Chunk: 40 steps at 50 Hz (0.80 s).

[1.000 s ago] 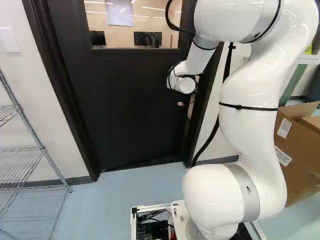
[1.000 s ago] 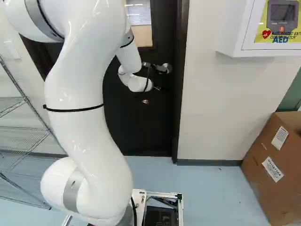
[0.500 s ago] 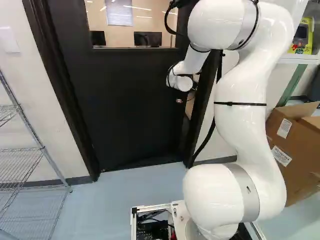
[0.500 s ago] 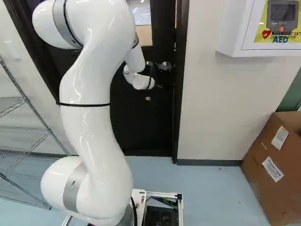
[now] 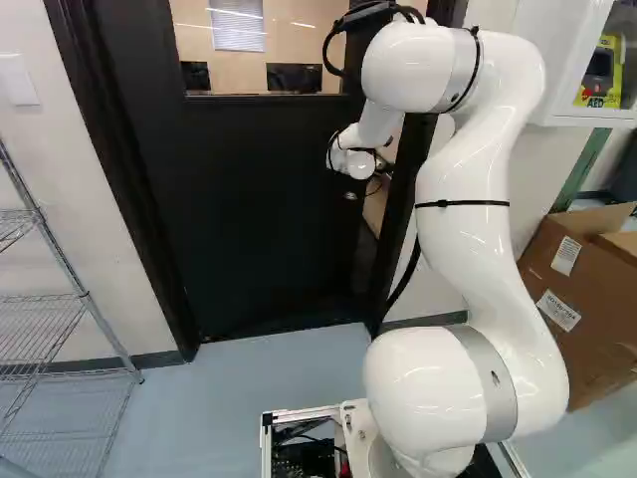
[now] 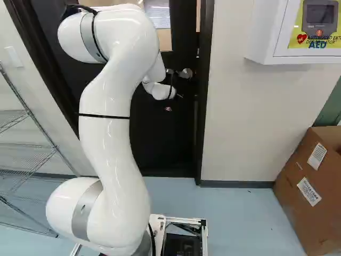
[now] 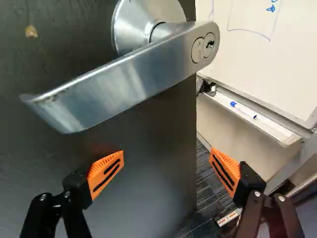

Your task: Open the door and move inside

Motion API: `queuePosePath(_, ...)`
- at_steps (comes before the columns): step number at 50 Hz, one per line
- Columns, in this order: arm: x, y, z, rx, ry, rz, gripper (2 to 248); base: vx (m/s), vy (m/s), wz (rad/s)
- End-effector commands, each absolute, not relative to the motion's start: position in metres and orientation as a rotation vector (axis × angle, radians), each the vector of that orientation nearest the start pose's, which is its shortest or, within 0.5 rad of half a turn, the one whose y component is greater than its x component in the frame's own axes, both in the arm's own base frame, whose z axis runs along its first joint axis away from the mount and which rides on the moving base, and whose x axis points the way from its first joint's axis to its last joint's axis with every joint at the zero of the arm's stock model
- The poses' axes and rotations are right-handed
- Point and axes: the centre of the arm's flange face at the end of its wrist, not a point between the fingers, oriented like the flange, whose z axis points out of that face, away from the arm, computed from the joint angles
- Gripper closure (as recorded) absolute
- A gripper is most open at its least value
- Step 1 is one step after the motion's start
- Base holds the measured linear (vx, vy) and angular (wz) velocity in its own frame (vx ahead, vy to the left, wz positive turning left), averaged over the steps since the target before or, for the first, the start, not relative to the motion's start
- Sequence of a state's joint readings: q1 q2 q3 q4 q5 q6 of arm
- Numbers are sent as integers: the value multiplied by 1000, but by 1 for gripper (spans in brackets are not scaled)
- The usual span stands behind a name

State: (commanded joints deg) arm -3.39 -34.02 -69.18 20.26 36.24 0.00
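The pincer (image 7: pixel 167 161) is unclamped, its orange pads (image 7: pixel 106 171) wide apart with nothing gripped between them. One finger stands over the face of the door (image 5: pixel 249 199); the other lies past its free edge. The lever handle (image 7: pixel 124 74), mounted on the door near that edge, lies just ahead of the pincer and outside its grasp. The door is ajar, with a narrow gap at the door frame (image 5: pixel 396 214) and a whiteboard (image 7: pixel 272 59) visible beyond.

Principal hazards (judged): with the lever unheld, a self-closing door could swing back, relatch, or trap the outer finger against the frame. A sideways move of the wrist could hook a finger on the edge or strike the lever. Pushing too near the hinges would demand more force and might stall the arm (image 6: pixel 109 138). The cable loop (image 5: pixel 333 40) at the elbow could snag in the doorway, and a base driven forward too soon could meet the half-blocked opening or the frame.

Pose: the arm rises from its lowest joint in a shallow S, bends sharply at a high elbow, and sends its forearm forward and downward to the wrist (image 6: pixel 162 92), beside the lever and close to the door. The forearm is partly hidden in the right base view.
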Motion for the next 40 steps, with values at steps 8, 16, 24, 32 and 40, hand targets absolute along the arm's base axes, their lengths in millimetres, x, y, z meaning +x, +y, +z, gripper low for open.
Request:
queuePosePath(8, 680, -48, 392, -2525, 582, -1823, 3, 0, 0, 0)
queuePosePath(16, 690, -34, 391, -2524, 478, -1835, 3, 0, 0, 0)
queuePosePath(24, 698, -18, 391, -2524, 337, -1847, 3, 0, 0, 0)
queuePosePath(32, 708, -1, 390, -2519, 184, -1858, 3, 0, 0, 0)
queuePosePath(40, 719, 16, 388, -2507, 32, -1868, 3, 0, 0, 0)
